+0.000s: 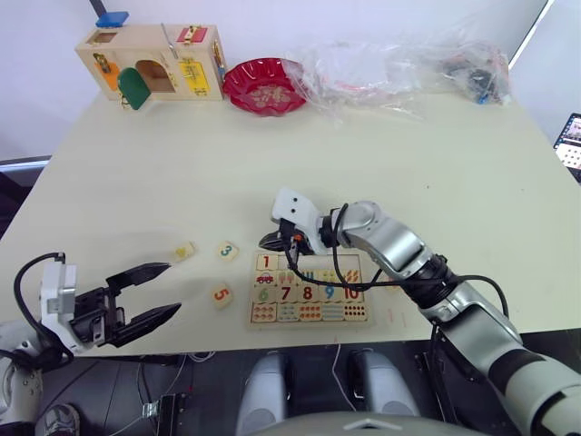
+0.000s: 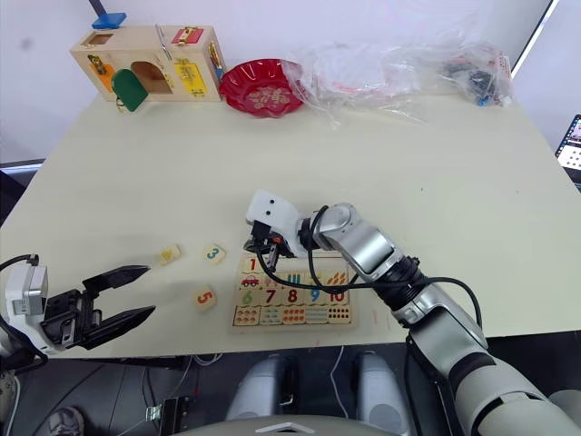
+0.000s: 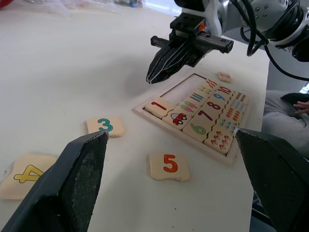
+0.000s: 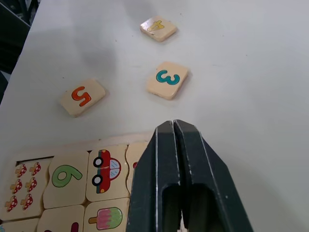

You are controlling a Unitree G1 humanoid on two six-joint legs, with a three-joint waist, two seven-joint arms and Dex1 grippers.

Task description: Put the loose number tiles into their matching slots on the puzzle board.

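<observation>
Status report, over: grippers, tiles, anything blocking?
Left gripper open, off the board. Right gripper shut, empty, above the board's 1 tile. Tiles 3, 4, 5 loose on table. Nothing blocking.

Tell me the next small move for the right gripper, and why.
Probably lower the shut, empty right gripper onto the 1 tile, to press it into its slot, then head for the 3 tile lying loose nearby.

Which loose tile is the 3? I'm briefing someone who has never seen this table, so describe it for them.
Find the puzzle board at the table's near edge. Three loose tiles lie on the table to its left; the 3 tile is the one nearest the board's far corner. It alone has a green numeral, against the red 5 and yellow 4.
</observation>
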